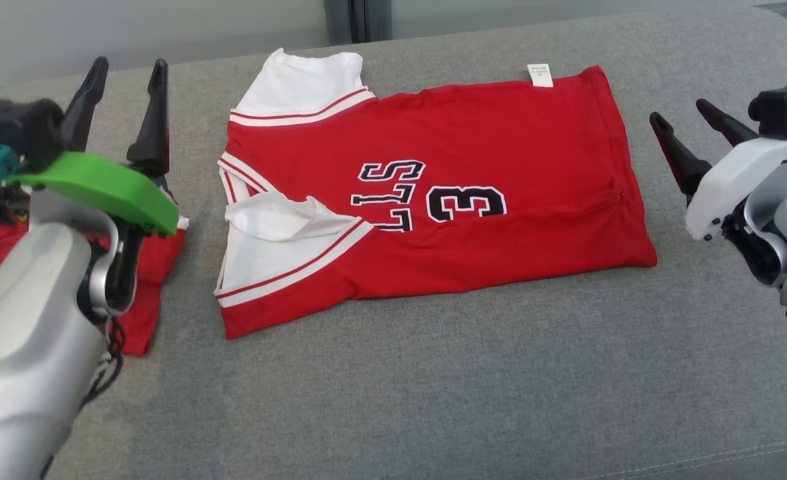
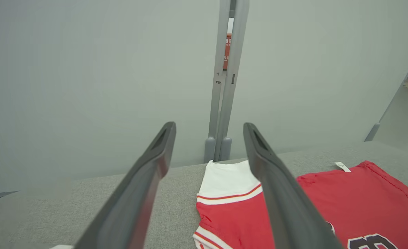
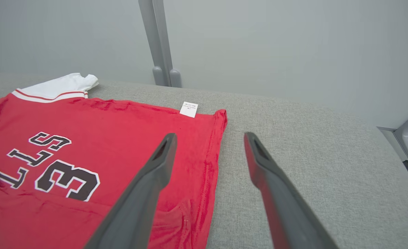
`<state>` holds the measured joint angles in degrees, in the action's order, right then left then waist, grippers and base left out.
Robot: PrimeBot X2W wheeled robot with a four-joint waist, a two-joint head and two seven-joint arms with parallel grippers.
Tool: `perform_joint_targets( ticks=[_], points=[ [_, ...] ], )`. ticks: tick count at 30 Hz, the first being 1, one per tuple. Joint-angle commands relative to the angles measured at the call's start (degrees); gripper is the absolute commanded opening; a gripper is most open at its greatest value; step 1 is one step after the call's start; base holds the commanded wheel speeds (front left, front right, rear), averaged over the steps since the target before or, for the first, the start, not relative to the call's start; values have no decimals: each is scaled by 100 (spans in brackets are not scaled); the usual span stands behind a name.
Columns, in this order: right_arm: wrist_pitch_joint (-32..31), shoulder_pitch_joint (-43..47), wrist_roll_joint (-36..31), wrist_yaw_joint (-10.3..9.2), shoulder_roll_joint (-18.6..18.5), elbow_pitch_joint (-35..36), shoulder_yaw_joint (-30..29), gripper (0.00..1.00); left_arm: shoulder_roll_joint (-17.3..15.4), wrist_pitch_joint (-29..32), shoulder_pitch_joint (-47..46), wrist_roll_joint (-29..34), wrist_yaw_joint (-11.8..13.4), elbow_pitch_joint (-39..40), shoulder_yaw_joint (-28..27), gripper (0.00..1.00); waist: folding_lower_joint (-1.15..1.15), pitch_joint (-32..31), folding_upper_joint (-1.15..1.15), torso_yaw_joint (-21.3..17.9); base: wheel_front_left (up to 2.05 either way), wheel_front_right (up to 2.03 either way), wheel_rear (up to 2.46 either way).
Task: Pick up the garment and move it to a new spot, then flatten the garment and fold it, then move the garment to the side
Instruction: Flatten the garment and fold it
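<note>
Red shirt lies flat on the grey cushion, print up (white tag at its far edge). Left gripper hovers left of the shirt, jaws spread, empty. Right gripper hovers off the shirt's right edge, jaws likewise spread, empty. Second red cloth lies left of the shirt.

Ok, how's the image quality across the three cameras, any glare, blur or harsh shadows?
Head view: soft, even light, the jersey sharp, no glare. Left wrist view: the left tool's fingers loom large and slightly soft, the wall hazy. Right wrist view: jersey print crisp, a red tint reflecting on the right tool's fingers.
</note>
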<state>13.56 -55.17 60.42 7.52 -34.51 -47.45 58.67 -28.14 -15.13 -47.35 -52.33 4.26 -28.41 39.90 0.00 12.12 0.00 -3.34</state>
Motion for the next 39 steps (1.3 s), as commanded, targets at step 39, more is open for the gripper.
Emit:
perform_joint_targets(
  ticks=[39],
  points=[
    [165,4366,-4676,-4,2567,3544,-5516,100,2510,-1,3583,4012,-464,-528,-3380,100,0,-483,0,-480,0,0,0]
  ],
)
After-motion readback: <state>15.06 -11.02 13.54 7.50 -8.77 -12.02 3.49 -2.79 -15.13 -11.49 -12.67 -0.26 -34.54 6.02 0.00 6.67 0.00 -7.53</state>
